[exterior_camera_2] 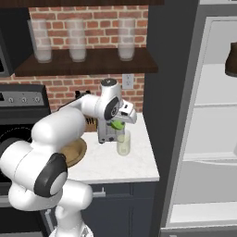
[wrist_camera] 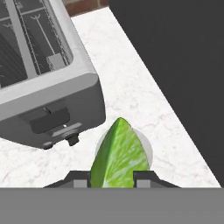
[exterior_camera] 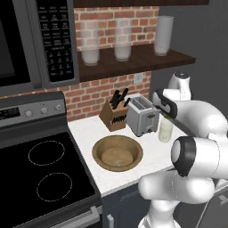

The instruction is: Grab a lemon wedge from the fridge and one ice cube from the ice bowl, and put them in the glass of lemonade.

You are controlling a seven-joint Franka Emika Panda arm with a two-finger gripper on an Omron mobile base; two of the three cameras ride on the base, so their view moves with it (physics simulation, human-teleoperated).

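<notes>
Gripper (exterior_camera_2: 121,121) pinches the lemon wedge (wrist_camera: 119,155) between its fingertips, hanging straight above the glass of lemonade (exterior_camera_2: 123,142) beside the toaster (wrist_camera: 41,72) — the wedge's tip sticks out past the rim, but I'd judge a straight drop lands it.

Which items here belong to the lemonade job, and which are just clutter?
Job items:
lemon wedge, clamped in the tool
glass of lemonade, directly below the wedge
ice bowl
fridge, door open

Clutter:
toaster
knife block
frosted glasses on the shelf
microwave
stove
</notes>
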